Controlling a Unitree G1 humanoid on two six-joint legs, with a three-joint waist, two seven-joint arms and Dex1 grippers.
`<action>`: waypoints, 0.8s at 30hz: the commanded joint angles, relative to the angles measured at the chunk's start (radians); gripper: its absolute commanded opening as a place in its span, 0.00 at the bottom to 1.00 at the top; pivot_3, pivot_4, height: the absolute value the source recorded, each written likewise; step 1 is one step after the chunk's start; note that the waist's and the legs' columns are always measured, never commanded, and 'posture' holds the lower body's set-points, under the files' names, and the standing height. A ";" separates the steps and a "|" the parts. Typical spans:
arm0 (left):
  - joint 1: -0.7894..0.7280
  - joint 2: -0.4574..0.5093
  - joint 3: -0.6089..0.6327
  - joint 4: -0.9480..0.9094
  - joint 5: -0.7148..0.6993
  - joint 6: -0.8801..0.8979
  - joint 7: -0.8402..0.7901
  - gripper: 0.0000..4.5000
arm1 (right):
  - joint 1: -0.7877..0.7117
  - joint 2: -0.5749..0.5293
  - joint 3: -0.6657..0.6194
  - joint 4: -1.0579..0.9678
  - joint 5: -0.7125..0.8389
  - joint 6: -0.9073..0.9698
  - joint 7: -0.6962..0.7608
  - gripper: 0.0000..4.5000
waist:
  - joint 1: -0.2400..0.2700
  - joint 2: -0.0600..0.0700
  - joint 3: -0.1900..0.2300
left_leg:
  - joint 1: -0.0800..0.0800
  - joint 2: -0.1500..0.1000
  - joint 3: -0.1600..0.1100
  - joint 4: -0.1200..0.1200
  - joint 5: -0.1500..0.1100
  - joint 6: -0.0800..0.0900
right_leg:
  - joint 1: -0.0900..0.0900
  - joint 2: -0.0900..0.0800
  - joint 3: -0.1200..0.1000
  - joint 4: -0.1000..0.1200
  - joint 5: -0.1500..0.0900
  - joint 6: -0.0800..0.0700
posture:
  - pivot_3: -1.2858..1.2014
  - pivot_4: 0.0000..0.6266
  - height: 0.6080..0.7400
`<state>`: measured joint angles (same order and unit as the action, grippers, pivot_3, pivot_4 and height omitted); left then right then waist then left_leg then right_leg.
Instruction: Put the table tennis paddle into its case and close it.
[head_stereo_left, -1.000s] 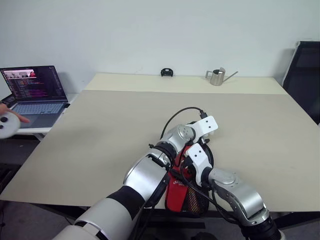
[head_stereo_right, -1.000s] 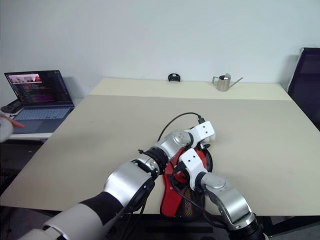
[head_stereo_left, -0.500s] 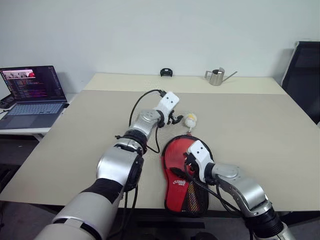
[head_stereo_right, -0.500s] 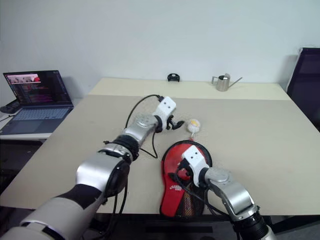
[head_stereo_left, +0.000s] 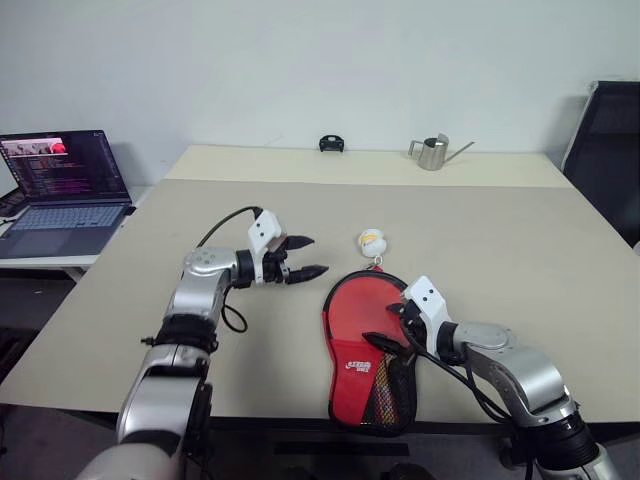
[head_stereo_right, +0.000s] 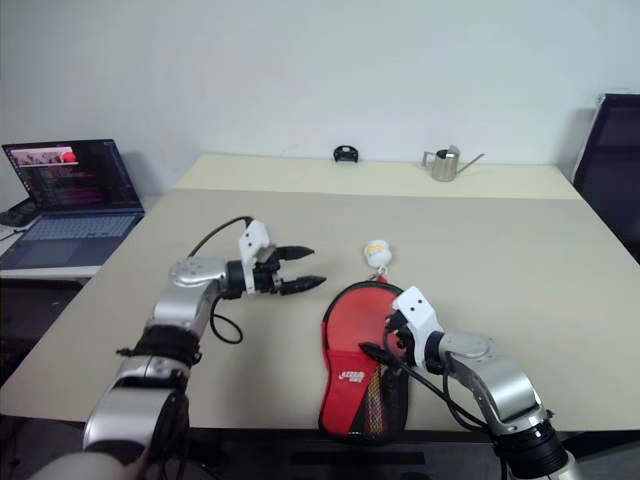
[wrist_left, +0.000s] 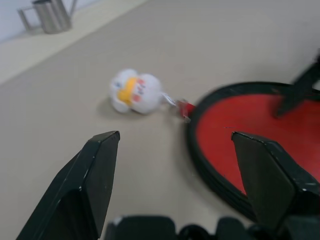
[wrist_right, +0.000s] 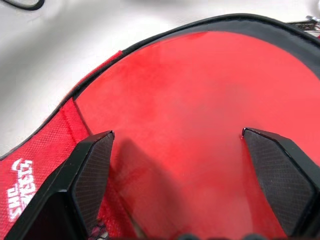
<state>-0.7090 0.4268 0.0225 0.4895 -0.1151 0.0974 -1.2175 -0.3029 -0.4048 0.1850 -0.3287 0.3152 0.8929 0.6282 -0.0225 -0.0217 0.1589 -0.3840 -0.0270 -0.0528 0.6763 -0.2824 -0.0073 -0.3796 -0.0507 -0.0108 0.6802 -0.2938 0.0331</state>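
Observation:
The case (head_stereo_left: 362, 325) lies flat near the table's front edge, red logo-and-mesh side up, its round end toward the far side. Its white pull charm (head_stereo_left: 371, 240) rests on the table just beyond that end. My left gripper (head_stereo_left: 317, 254) is open above the table, left of the case, and points across toward the charm (wrist_left: 134, 91). My right gripper (head_stereo_left: 392, 325) is open low over the case's right half; its fingers straddle the red fabric (wrist_right: 200, 80). The table tennis paddle is out of view.
An open laptop (head_stereo_left: 65, 180) sits on a side desk at the left. At the table's far edge stand a metal watering can (head_stereo_left: 432, 152) and a small black object (head_stereo_left: 331, 144). A dark chair (head_stereo_left: 610, 150) is at the right.
My left arm has swung away from over the case to the left, uncovering the case and its charm. My right gripper has shifted a little to the right.

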 joint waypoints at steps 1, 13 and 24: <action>0.060 -0.007 -0.037 -0.242 -0.058 0.098 0.022 0.86 | 0.009 -0.008 -0.066 -0.101 0.098 0.094 0.011 1.00 | 0.001 0.000 0.000 | 0.000 0.000 0.000 0.000 0.000 0.000 | 0.000 0.000 0.000 0.000 0.000 0.000 | 0.52 0.24 1.00; 0.150 -0.096 -0.236 -0.341 0.015 0.091 0.156 0.86 | 0.028 -0.054 -0.423 -0.264 0.316 0.256 -0.080 1.00 | 0.012 0.003 0.003 | 0.000 0.000 0.000 0.000 0.000 0.000 | 0.000 0.000 0.000 0.000 0.000 0.000 | 0.52 0.24 1.00; 0.086 -0.165 -0.293 -0.013 0.071 -0.055 0.195 0.86 | -0.104 -0.136 -0.408 -0.074 0.241 0.123 -0.119 1.00 | 0.011 0.004 0.004 | 0.000 0.000 0.002 -0.001 0.000 0.001 | 0.000 0.000 0.000 0.000 0.000 0.000 | 0.52 0.24 1.00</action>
<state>-0.6026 0.2681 -0.2583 0.4392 -0.0679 0.0778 -1.0344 -0.3648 -0.5283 -0.2342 -0.4232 0.5714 1.0641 0.5161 -0.0118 -0.0176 0.1625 -0.3839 -0.0275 -0.0513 0.6756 -0.2825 -0.0067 -0.3796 -0.0503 -0.0107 0.6801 -0.2940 0.0332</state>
